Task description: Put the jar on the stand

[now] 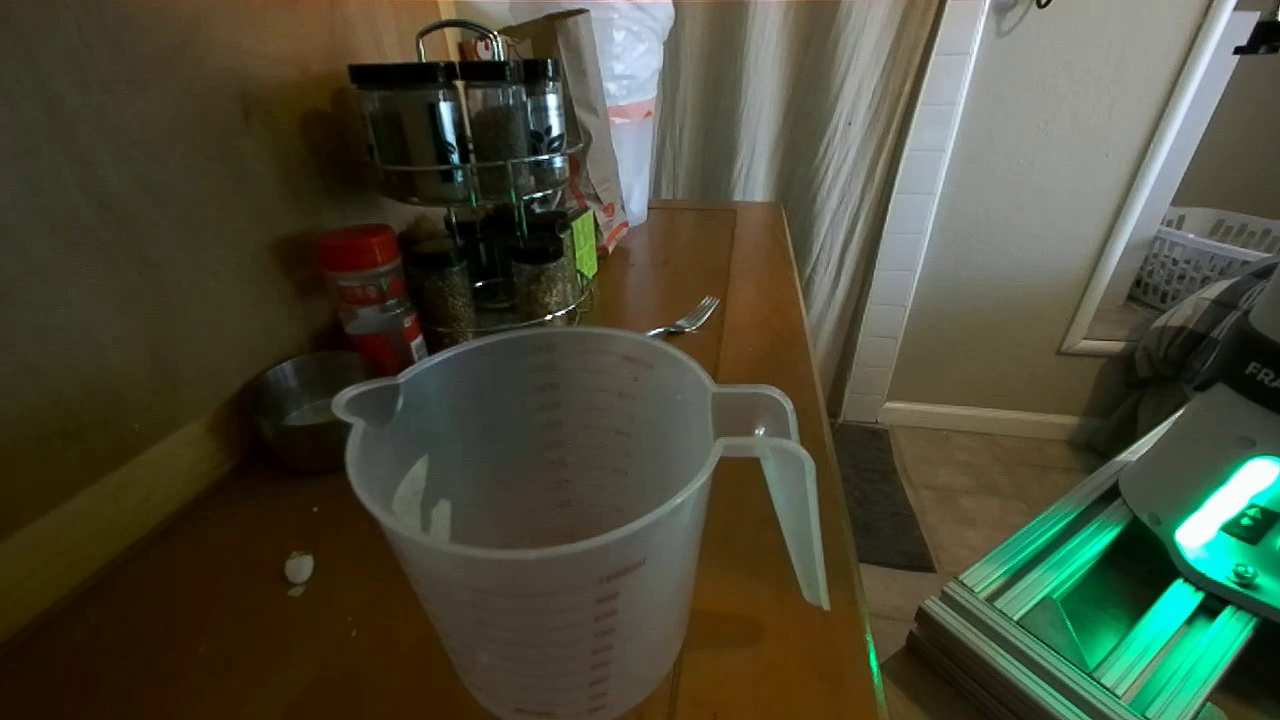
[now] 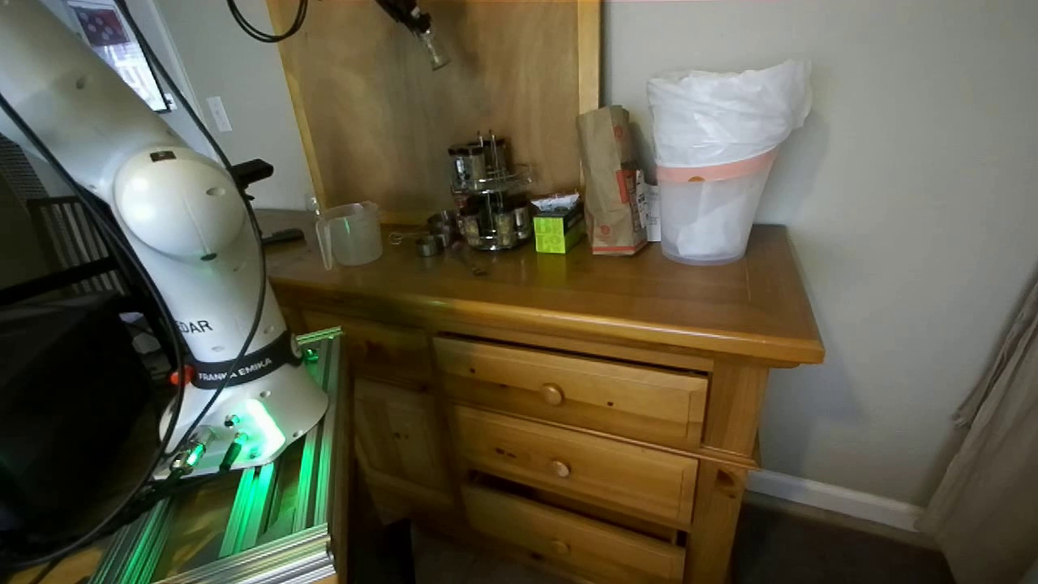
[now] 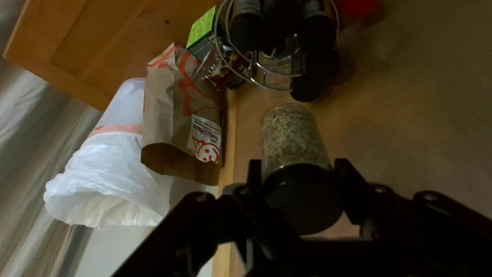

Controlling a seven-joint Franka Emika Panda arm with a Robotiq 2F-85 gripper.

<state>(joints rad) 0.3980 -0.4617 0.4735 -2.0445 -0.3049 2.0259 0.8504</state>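
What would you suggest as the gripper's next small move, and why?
I'd probably ease the jar toward the stand before lowering it: in an exterior view it hangs tilted, higher than the stand and left in the picture, held by the gripper near its dark lid.

The arm (image 2: 182, 215) is smooth and off-white, with a rounded joint (image 2: 166, 207) bearing small round spots (image 2: 215, 191) and a dark label (image 2: 163, 155); black cables (image 2: 111, 228) run down its left and across its front; low down, a black band (image 2: 280, 351) carries white letters (image 2: 258, 365) reading FRANKA EMIKA, with a red knob (image 2: 183, 375) at its left end; on the pale foot (image 2: 302, 399) a light (image 2: 262, 431) glows green, a round bolt (image 1: 1243, 574) just beside it; the gripper (image 3: 298, 169) is black, with paler round pins (image 3: 380, 189).
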